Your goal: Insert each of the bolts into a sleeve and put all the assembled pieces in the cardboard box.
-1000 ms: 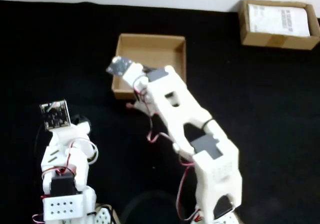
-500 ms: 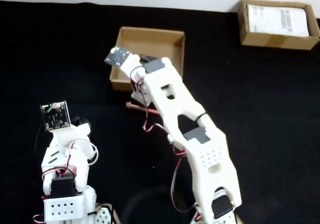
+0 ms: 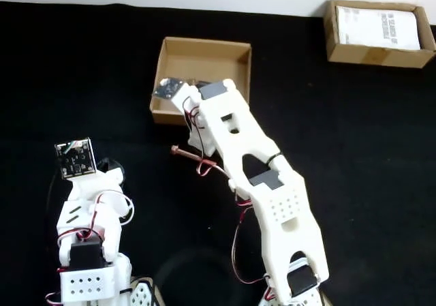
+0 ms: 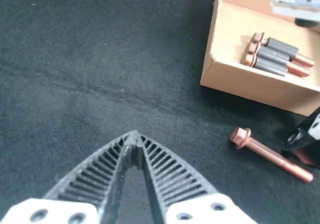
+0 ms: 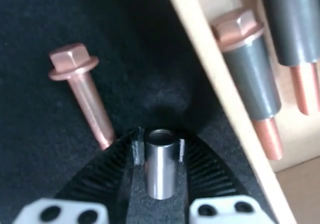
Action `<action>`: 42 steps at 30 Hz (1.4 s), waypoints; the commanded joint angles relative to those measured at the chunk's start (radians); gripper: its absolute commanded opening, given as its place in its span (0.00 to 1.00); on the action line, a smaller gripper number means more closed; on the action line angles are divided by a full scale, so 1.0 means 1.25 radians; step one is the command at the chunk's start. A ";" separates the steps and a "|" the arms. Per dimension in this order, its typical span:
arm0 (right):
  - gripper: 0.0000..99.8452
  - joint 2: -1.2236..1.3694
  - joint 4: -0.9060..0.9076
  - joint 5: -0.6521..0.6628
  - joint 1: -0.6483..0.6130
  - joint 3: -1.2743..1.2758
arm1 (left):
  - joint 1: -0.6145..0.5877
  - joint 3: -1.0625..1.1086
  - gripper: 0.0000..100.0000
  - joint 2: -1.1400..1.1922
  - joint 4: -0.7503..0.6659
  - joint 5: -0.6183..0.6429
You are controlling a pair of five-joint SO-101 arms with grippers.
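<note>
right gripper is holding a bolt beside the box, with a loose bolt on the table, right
No. The right gripper holds a grey sleeve, not a bolt; the right wrist view shows it. It is beside the box, and a loose bolt lies on the table.

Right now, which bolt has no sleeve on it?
The bolt lying on the black table just outside the cardboard box: its copper shank is bare. The boxed bolts are each sleeved in grey.
</note>
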 commanded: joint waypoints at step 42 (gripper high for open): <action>0.01 -0.802 0.299 -0.280 0.126 -0.082 | 0.090 -0.091 0.01 0.285 -0.069 0.173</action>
